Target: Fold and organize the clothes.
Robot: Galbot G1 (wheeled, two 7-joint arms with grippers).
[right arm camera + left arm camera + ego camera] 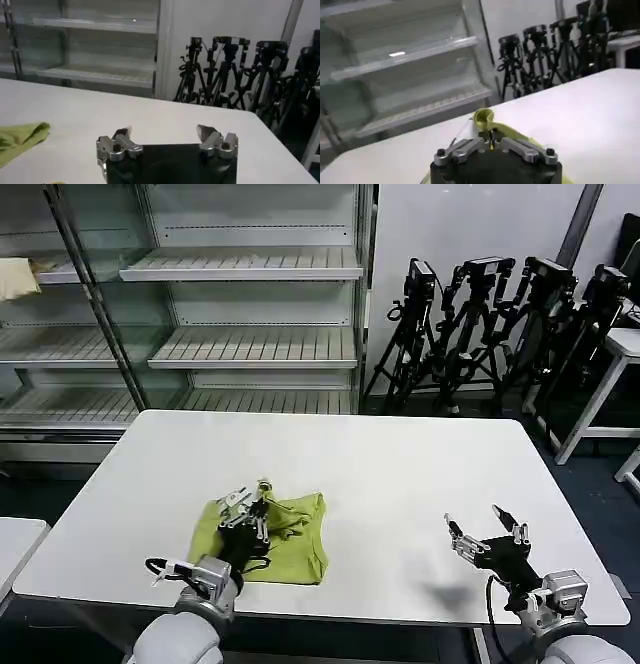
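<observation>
Lime yellow-green T-shirt [275,536] lies bunched in a rough square on the white table [400,474], toward the near edge at about 7 o'clock from the table's centre. No printed graphic or other writing is legible on the side facing up.

Left gripper [256,502] sits over the shirt's far edge, fingers pressed together on a raised tuck of the fabric; in the left wrist view a curl of yellow-green cloth [485,119] stands up right at the fingertips of that gripper [491,137]. Reads as a pinch on the far hem, lifted well off the table.

Right gripper [484,531] hovers over bare table at about 4 o'clock from centre, fingers spread, holding nothing. It is well apart from the shirt, which lies at its 9 o'clock; the right wrist view shows that gripper [165,134] with one shirt corner [27,136] off to the side.

Judgement: the left arm is the nearer and is already engaged. Any fold now turns on laying the lifted cloth down over the body of the shirt. The right arm would have to cross toward 9 o'clock to help.

No brand marks readable on the shelving [250,314] or tripods [480,324] behind.
</observation>
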